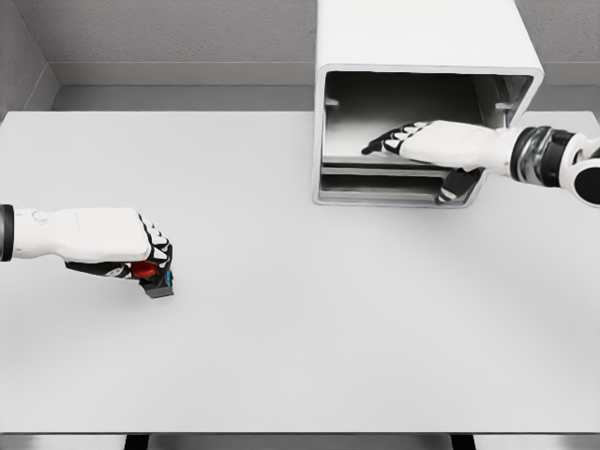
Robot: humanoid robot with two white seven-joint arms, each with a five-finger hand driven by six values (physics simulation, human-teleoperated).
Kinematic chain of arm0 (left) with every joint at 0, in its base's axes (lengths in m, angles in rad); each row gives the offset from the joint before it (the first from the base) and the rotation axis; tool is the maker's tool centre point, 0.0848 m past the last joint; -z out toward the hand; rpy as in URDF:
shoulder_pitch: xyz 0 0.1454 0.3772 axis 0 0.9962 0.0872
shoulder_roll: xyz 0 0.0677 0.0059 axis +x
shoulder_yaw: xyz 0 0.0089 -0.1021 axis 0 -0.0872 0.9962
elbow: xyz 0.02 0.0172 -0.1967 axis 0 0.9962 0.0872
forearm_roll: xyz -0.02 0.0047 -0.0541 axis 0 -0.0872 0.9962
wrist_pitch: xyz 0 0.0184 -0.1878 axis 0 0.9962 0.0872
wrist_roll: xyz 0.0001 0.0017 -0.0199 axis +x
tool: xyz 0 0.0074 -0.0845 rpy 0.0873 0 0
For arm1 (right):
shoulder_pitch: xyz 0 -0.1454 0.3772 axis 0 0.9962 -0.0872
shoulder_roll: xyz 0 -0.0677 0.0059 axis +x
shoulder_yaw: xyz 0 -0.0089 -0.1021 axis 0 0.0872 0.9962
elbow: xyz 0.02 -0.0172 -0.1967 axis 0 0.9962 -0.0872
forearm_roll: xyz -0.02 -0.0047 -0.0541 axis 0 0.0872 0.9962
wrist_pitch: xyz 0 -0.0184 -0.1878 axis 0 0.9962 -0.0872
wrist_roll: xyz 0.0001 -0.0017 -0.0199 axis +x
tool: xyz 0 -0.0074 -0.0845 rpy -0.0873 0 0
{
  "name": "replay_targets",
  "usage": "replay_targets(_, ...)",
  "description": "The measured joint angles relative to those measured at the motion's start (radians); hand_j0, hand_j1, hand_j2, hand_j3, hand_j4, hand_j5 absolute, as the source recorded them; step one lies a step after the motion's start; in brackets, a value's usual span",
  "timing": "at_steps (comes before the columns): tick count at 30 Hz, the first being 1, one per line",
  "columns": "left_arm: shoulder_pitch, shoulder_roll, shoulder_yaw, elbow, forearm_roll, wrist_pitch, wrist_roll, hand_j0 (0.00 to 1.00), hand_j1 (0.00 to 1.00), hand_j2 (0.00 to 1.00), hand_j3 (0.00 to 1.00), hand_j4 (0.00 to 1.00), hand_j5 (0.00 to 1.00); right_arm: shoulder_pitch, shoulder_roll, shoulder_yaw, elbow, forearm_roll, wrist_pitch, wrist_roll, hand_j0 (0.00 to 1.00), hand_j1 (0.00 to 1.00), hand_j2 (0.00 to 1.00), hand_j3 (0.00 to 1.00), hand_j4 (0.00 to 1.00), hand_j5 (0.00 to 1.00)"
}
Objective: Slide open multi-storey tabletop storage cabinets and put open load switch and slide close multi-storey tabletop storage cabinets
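A white table (300, 356) is seen from above, with a white multi-storey storage cabinet (422, 37) set at its far edge, right of centre. The cabinet's front is open toward the camera, and a drawer (375, 159) is seen inside as a pale flat tray, with a dark slot and a lower lip below it. The right hand (422, 142) is brought in from the right edge and is reached into the cabinet opening, its fingers (384, 142) stretched out nearly straight and laid over the drawer's front; nothing is gripped by it, though the thumb (457, 186) is dropped below toward the lower lip. Whether the fingertips are actually pressed on the drawer cannot be told. The left hand (141, 248) is brought in from the left edge, well apart from the cabinet, low over the table's left part. Its fingers are curled tight around the load switch (155, 277), a small dark block with a red part and a bit of blue showing under the knuckles. The switch is held at or just above the tabletop; contact with the surface cannot be confirmed. A grey wall (169, 37) is seen behind the table.
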Motion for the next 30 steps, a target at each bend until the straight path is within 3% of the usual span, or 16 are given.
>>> replay_targets(5,0.000,0.001,0.001,0.000,0.000,0.000,0.000,0.40,0.40,0.40,0.40,0.40,0.40,0.008,-0.011,-0.009,-0.026,0.033,-0.039,-0.001,1.00,1.00,1.00,1.00,1.00,1.00)
replay_targets(9,0.000,0.001,0.003,-0.001,-0.001,0.000,0.001,0.40,0.40,0.40,0.40,0.40,0.40,0.055,-0.025,-0.043,-0.041,0.063,-0.089,-0.005,1.00,1.00,1.00,1.00,1.00,1.00)
replay_targets(30,0.000,0.002,0.004,-0.001,0.000,0.000,0.001,0.40,0.40,0.40,0.40,0.40,0.40,0.133,-0.087,-0.121,-0.086,0.006,-0.280,-0.002,1.00,1.00,1.00,1.00,1.00,1.00)
